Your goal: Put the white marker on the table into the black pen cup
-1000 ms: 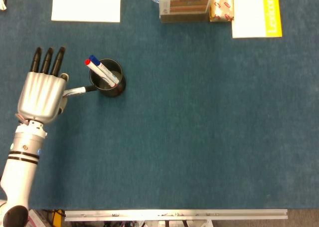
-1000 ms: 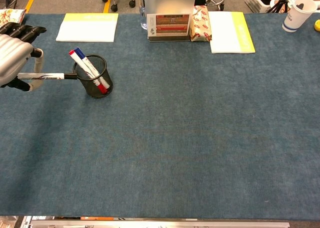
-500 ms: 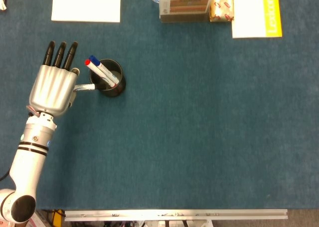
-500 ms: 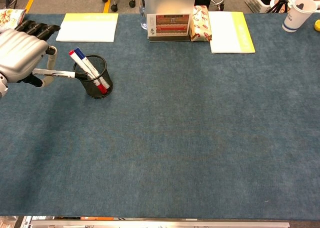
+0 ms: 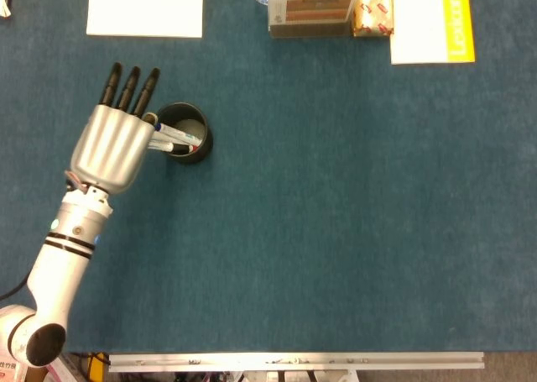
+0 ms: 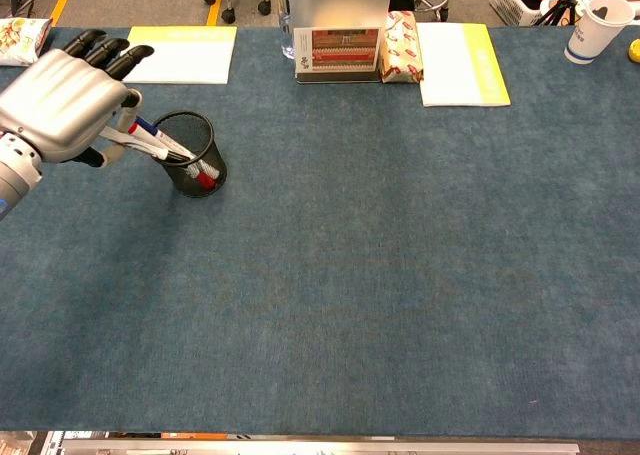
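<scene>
Upper left of frame: left hand [image 6: 62, 107] covering one end of white marker [image 6: 150, 147]; grip unclear, hidden under the palm. Marker tip inside black pen cup [image 6: 195, 167], slanting among other pens [image 5: 178, 136]. Right hand unseen.

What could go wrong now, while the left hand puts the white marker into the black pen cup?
1. The left hand holds the white marker at a flat slant, its tip just over the rim of the black pen cup. Released so, it might tip out.
2. Two other markers already lean inside toward the hand; the new one may catch on them.
3. The hand is close to the light cup; a push could knock it over.
</scene>
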Tool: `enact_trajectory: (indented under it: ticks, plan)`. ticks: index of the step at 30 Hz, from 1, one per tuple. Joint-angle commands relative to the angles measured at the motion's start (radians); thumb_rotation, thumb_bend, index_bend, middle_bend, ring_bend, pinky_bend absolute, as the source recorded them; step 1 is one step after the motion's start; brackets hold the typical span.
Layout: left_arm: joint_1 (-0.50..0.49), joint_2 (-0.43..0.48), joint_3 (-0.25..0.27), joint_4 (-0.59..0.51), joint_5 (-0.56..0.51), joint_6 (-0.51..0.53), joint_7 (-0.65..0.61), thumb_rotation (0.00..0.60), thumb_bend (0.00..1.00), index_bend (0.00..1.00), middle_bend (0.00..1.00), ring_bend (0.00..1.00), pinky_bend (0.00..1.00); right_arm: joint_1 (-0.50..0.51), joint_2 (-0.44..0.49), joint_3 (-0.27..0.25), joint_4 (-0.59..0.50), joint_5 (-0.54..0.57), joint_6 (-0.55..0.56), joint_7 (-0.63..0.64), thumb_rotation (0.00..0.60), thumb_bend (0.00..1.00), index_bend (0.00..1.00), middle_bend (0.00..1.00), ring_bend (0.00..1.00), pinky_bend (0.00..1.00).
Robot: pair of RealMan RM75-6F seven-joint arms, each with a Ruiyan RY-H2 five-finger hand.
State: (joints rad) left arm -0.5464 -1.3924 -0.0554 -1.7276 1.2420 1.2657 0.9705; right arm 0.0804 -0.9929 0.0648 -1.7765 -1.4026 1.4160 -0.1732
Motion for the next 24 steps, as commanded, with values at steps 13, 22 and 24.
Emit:
enact_trajectory:
  ticks: [13,22,24]
  plan:
    - [-0.027,-0.047,0.000,0.026,0.051,-0.014,-0.004,0.600,0.28,0.17,0.00,0.00,0.00,0.001,0.000,-0.002,-0.003,0.006,-0.005,-0.003,0.600,0.57,0.35,0.39,0.45,0.69]
    - [-0.021,-0.047,-0.006,0.033,0.049,-0.001,-0.003,0.600,0.22,0.07,0.00,0.00,0.00,0.004,0.000,-0.002,-0.002,0.009,-0.010,-0.005,0.600,0.57,0.35,0.39,0.45,0.69]
    - [-0.017,-0.041,-0.009,0.032,0.047,0.004,-0.006,0.600,0.22,0.08,0.00,0.00,0.00,0.004,0.000,-0.002,-0.003,0.008,-0.009,-0.006,0.600,0.57,0.35,0.39,0.45,0.69]
